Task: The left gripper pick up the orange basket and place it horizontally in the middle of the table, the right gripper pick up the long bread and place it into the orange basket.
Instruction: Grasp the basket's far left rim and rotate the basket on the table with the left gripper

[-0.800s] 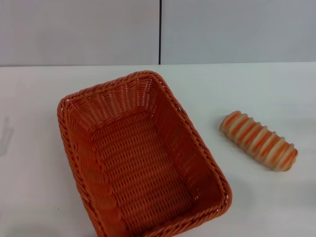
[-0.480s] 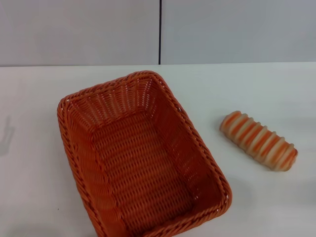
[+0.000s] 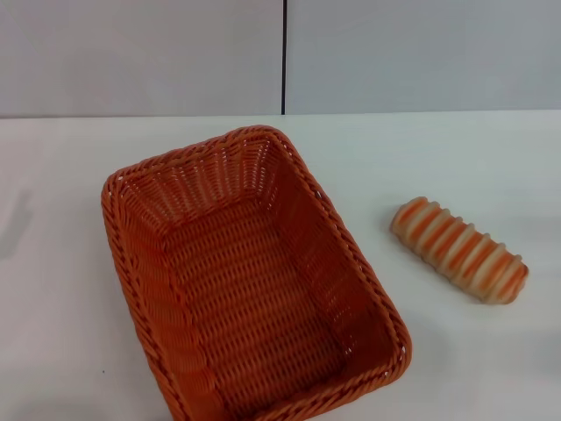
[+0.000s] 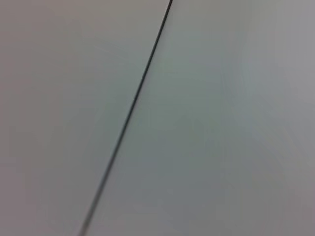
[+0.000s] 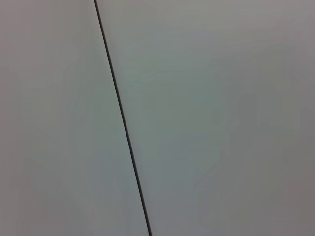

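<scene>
The orange basket [image 3: 250,281] lies empty on the white table [image 3: 456,158] in the head view, left of centre, its long side running from the far left toward the near right. The long bread [image 3: 458,249], cream with orange stripes, rests on the table to the basket's right, apart from it. Neither gripper shows in any view. Both wrist views hold only a grey wall panel with a thin dark seam [image 4: 129,115] [image 5: 123,123].
The grey wall [image 3: 140,53] meets the table's far edge, with a vertical dark seam [image 3: 284,57] behind the basket. A faint shadow [image 3: 13,228] falls on the table at the far left.
The faint shadow at the table's left edge has shifted and blurred slightly. Basket and bread have not moved.
</scene>
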Motion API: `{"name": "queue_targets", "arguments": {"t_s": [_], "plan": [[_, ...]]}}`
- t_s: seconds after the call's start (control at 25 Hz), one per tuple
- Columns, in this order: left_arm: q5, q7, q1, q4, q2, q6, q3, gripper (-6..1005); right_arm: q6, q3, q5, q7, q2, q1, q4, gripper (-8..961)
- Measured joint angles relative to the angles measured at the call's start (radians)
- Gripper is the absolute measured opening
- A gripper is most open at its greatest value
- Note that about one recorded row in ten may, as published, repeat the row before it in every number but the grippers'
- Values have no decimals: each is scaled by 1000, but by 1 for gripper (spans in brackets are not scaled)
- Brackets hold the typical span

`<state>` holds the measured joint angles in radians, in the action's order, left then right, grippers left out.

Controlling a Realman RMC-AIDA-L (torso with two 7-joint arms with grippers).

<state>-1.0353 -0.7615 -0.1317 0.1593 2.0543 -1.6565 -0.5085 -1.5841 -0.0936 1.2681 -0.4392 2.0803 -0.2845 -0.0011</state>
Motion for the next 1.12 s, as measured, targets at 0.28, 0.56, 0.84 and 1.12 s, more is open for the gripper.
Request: {"name": "queue_targets", "arguments": {"t_s": [0.28,0.56,0.84,1.12], "plan": [[-20,-335,32,245,-9,38,-94,810,-34,-7,-4,-3,-1,4,-1,674],[-464,-828,-4,828,-28,108,-105,809,-55,-8,-5,0,-2,15,0,673],[-634,-870,-47,1114,-17,52,-116,807,-53,-5,-4,0,-1,12,2,672],[-877,-967,-105,1347,7,44,-248,806,-57,-6,-4,-3,1,25,19,671]]}}
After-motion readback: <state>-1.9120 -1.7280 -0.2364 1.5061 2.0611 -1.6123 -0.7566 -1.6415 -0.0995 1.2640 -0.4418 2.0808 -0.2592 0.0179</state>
